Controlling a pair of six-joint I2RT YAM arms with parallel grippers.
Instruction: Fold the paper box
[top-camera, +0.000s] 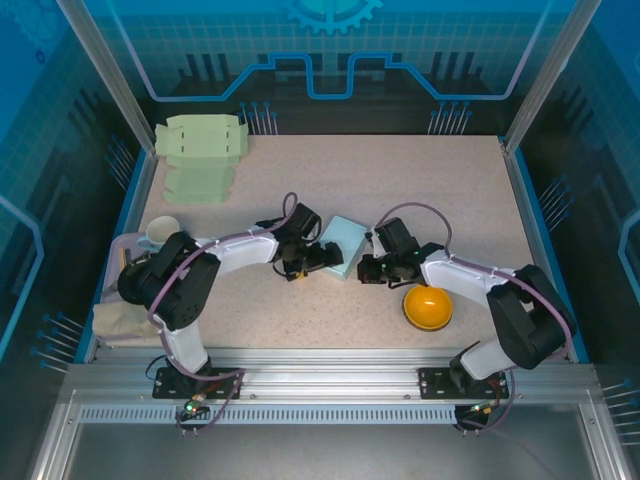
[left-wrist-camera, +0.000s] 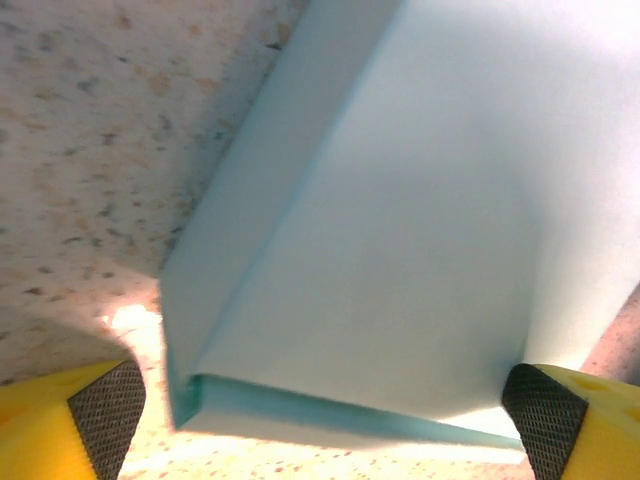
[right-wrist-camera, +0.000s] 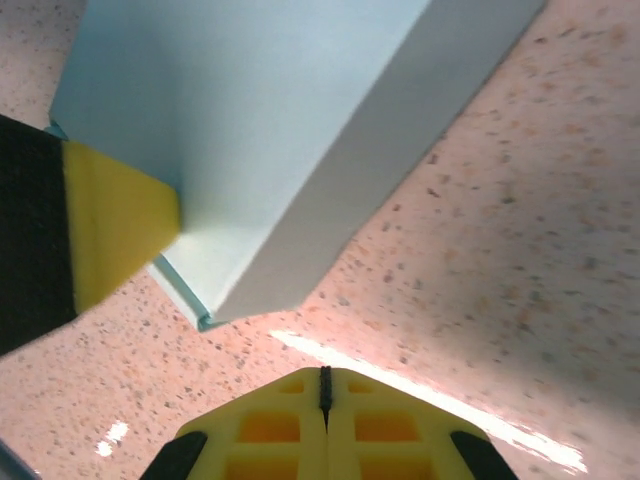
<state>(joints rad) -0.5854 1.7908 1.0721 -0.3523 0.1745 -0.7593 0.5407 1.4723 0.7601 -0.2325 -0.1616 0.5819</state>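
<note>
The light blue paper box (top-camera: 346, 244) lies mid-table, folded into a closed block shape. In the left wrist view, the box (left-wrist-camera: 400, 220) has its near end between my two spread fingers (left-wrist-camera: 105, 405), one at each side. My left gripper (top-camera: 312, 258) is open around that end, at the box's left. My right gripper (top-camera: 372, 268) sits just right of the box, low over the table. The right wrist view has its fingertips (right-wrist-camera: 323, 388) pressed together with nothing between them, a short way off the box's lower corner (right-wrist-camera: 215, 310).
Flat pale green box blanks (top-camera: 200, 136) lie stacked at the back left. An orange bowl (top-camera: 428, 307) sits near the front right, close to my right arm. A white cup (top-camera: 163, 232) and a beige cloth (top-camera: 118, 322) are at the left edge.
</note>
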